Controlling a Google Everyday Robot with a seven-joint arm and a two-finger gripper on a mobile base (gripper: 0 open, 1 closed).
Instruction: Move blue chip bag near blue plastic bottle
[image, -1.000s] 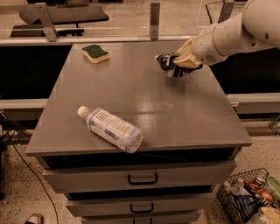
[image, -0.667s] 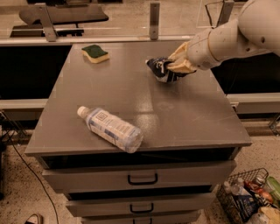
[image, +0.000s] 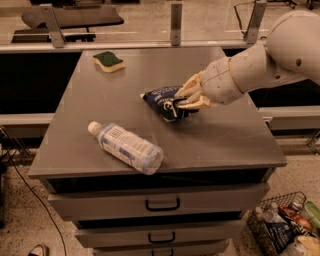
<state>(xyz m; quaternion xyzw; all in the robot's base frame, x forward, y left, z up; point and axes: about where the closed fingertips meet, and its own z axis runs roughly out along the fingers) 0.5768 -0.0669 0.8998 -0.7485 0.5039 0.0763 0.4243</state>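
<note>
The blue chip bag (image: 164, 101), dark navy with white print, is near the middle of the grey cabinet top (image: 100, 90), held at its right end. My gripper (image: 186, 98), with pale tan fingers on a white arm reaching in from the right, is shut on the bag. The blue plastic bottle (image: 127, 147), clear with a white cap and white-and-blue label, lies on its side at the front left of the top, cap pointing back-left. The bag is a short way up and right of the bottle, apart from it.
A green-and-yellow sponge (image: 109, 61) lies at the back left of the top. Drawers (image: 162, 204) with black handles are below the front edge. A wire basket (image: 285, 225) of clutter stands on the floor at lower right. A rail with posts runs behind.
My gripper has carried the chip bag from the back right of the top leftward and forward, toward the middle and closer to the bottle. The bottle and sponge have not moved.
</note>
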